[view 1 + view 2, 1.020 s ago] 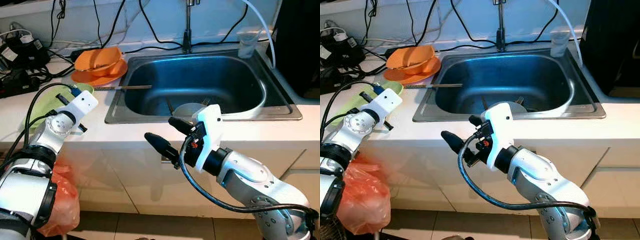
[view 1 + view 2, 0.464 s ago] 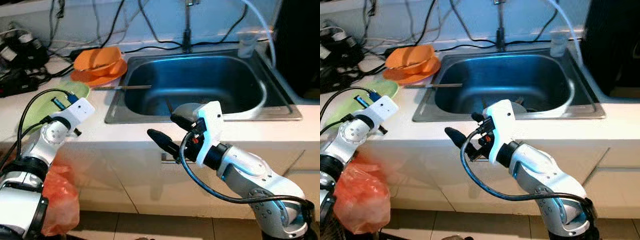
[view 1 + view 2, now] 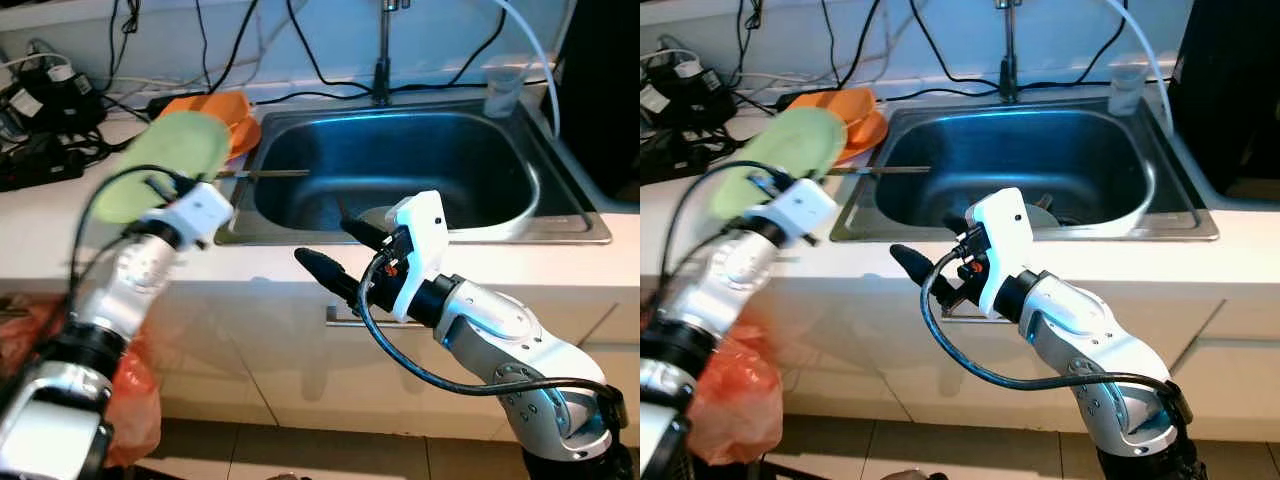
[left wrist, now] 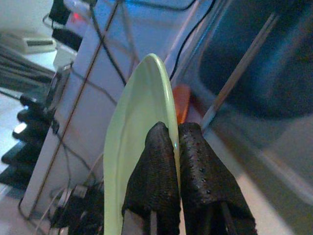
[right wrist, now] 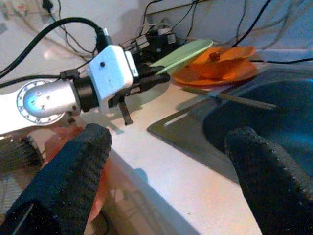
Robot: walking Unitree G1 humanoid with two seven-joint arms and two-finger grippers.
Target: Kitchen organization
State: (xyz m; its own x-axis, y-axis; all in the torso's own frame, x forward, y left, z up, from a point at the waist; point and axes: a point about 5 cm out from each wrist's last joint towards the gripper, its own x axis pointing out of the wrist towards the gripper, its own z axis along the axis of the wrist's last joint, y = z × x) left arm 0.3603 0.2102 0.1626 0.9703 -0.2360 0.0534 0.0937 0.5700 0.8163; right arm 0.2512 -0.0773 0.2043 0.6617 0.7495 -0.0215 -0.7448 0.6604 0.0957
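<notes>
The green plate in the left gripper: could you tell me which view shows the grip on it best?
The left wrist view: both fingers pinch the green plate's rim edge-on. The eye views show its blurred face raised above the counter; the right wrist view shows it edge-on beyond the left gripper.

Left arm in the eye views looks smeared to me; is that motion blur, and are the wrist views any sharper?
Left eye view: the left gripper and green plate are motion-blurred, while the sink stays sharp. Left wrist view: the fingers pinching the plate rim are crisp, the background soft. Right wrist view: the open right gripper is near and fairly sharp.
</notes>
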